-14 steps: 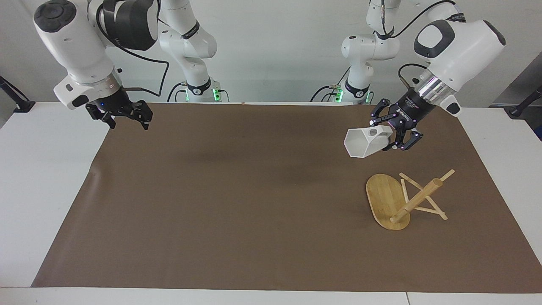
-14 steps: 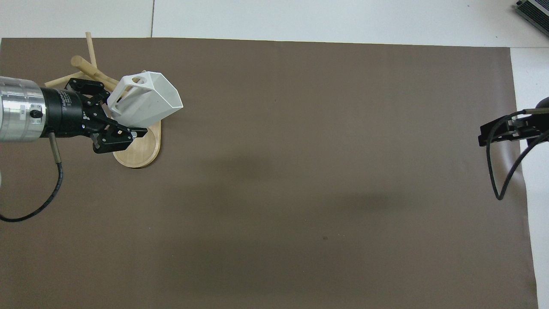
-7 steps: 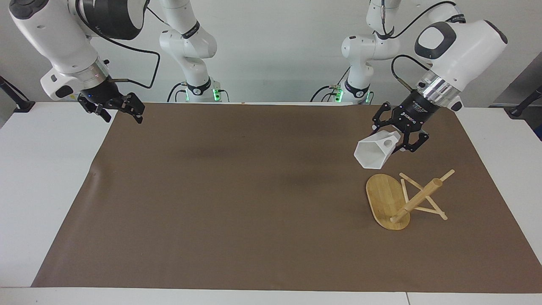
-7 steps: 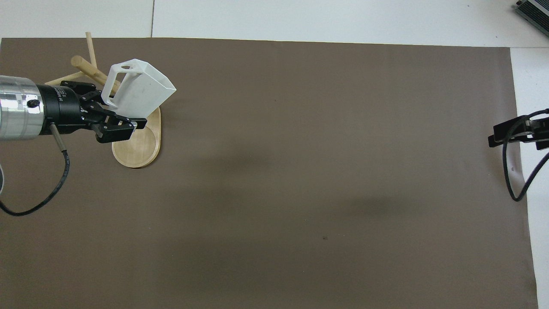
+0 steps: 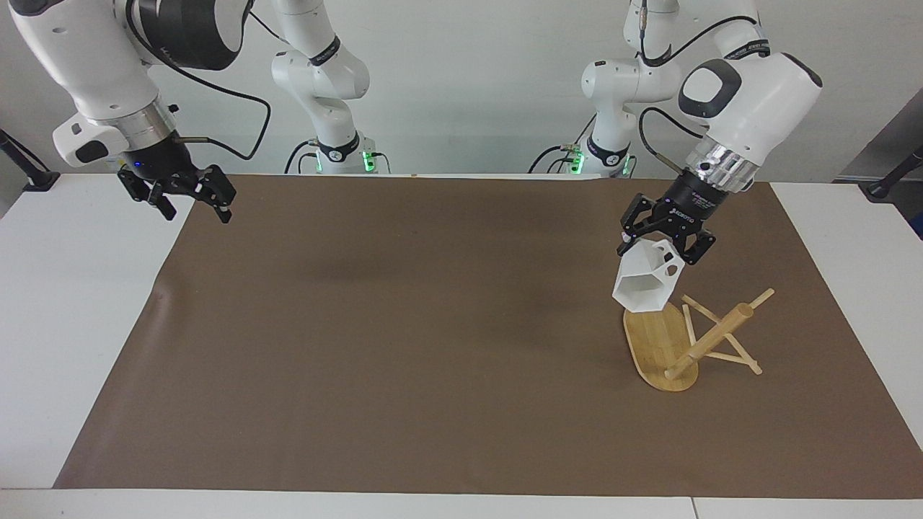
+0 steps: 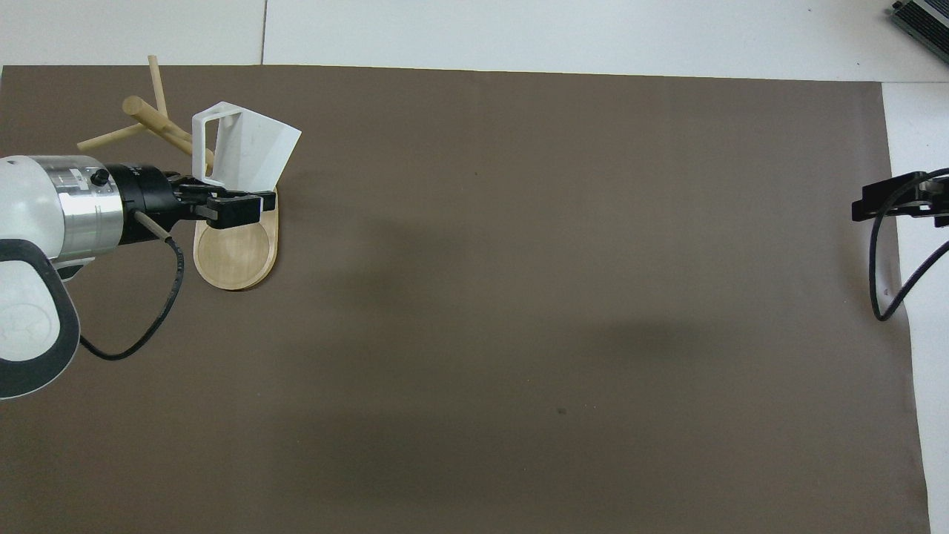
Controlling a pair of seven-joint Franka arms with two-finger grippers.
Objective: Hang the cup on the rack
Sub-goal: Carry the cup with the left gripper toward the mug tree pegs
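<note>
One cup (image 5: 646, 282) in left pincer (image 5: 665, 241), one rack (image 5: 667, 346)

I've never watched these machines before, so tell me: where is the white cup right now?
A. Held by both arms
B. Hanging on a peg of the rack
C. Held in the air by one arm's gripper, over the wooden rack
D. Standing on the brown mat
C: the left gripper holds the cup in the air over the rack; it touches neither peg nor mat.
</note>
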